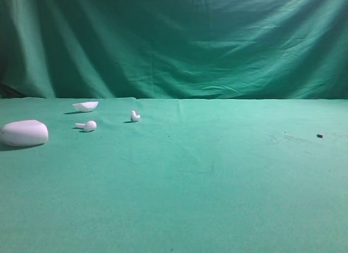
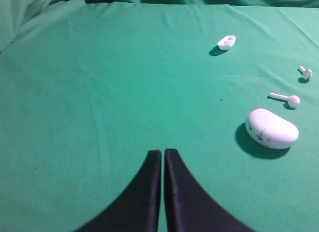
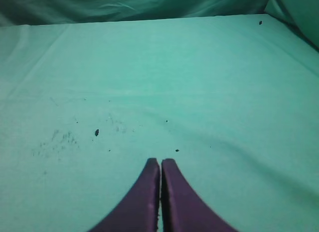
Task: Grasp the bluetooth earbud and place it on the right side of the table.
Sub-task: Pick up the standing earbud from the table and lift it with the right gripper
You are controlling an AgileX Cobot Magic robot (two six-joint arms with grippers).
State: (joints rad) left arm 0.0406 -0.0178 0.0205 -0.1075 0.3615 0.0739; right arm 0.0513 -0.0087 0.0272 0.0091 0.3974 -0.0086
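From my remote station, I am looking across a table (image 1: 217, 198) covered in plain green cloth, with a draped green backdrop (image 1: 179, 41) hanging behind it. Nearest in each wrist view, I am seeing my own claws: the left gripper (image 2: 163, 153) is sitting with its two dark fingers pressed together, holding nothing, and the right gripper (image 3: 160, 162) is likewise closed and empty, hovering over bare cloth marked with faint dark specks (image 3: 96, 132). Neither arm is showing in the high view. On the left side of the table, a large white oval case (image 1: 24, 133) is lying nearest the front edge. Just beyond it, a white earbud with a round ball head (image 1: 87, 125) is lying on its side. Slightly farther back and toward the middle, the bluetooth earbud (image 1: 135, 116) is resting on the cloth, untouched and well apart from both grippers. Farthest back, a small white shell-shaped piece (image 1: 86, 106) is sitting. On the right, a tiny dark fleck (image 1: 319, 136) is lying alone.
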